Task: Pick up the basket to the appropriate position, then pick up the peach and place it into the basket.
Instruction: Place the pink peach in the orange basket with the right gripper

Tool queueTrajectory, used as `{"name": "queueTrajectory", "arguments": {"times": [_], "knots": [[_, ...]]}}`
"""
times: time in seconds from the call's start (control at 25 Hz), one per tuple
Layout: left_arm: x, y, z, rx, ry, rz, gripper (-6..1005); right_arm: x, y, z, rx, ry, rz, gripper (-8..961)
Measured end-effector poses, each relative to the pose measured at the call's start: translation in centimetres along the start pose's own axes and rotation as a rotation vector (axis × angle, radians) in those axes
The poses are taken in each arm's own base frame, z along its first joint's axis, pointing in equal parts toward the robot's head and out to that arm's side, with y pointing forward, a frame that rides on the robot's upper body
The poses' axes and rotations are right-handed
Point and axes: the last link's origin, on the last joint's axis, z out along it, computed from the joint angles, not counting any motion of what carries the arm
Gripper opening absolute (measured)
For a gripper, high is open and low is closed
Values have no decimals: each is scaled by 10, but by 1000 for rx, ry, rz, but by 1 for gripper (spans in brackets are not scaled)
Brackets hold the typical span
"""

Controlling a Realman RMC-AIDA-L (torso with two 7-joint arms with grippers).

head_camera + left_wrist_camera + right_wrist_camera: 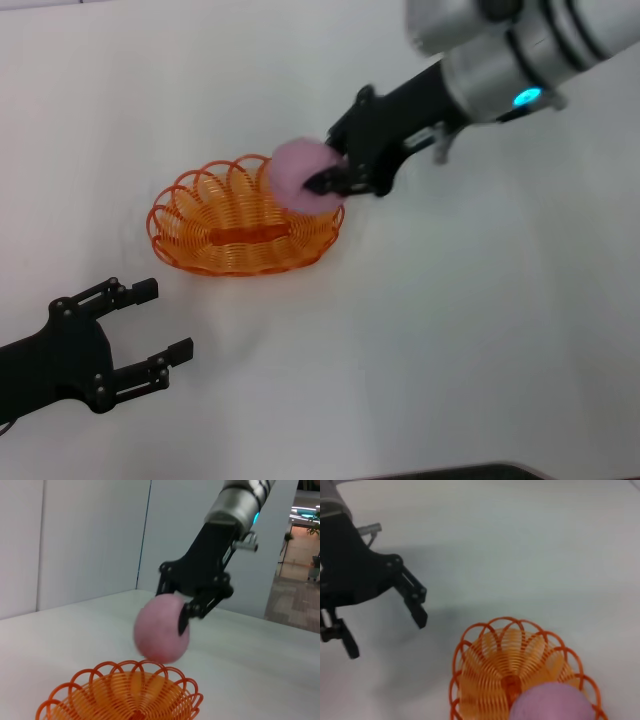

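The orange wire basket (240, 222) stands on the white table, left of centre in the head view. My right gripper (322, 172) is shut on the pink peach (298, 172) and holds it over the basket's right end, just above the rim. The left wrist view shows the peach (161, 628) in the right gripper (171, 609), hanging above the basket's rim (125, 692). The right wrist view shows the peach (552, 703) over the basket (505, 665). My left gripper (167, 320) is open and empty, in front of and left of the basket.
The white table (480, 330) spreads around the basket. The left gripper (387, 637) also shows in the right wrist view, a short way from the basket. White wall panels (75, 540) stand beyond the table's far edge.
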Motion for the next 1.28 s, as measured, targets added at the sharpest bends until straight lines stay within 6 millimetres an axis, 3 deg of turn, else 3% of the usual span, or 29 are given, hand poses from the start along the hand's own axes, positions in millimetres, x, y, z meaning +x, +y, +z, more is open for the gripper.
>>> {"name": "queueTrajectory", "arguments": {"times": [0.32,0.68,1.12,1.2,1.28], "knots": [[0,0,0,0,0,0,798,7,4,47,23,54,-26,230],[-1,1,-1,1,0,-3,798,4,5,50,25,26,-36,231],[-1,1,-1,1,0,-3,798,6,4,50,27,14,-20,403],[-1,1,-1,0,1,-3,798,6,4,50,27,9,-21,606],[-1,1,-1,0,1,-3,798,5,4,49,24,-4,-20,695]]}}
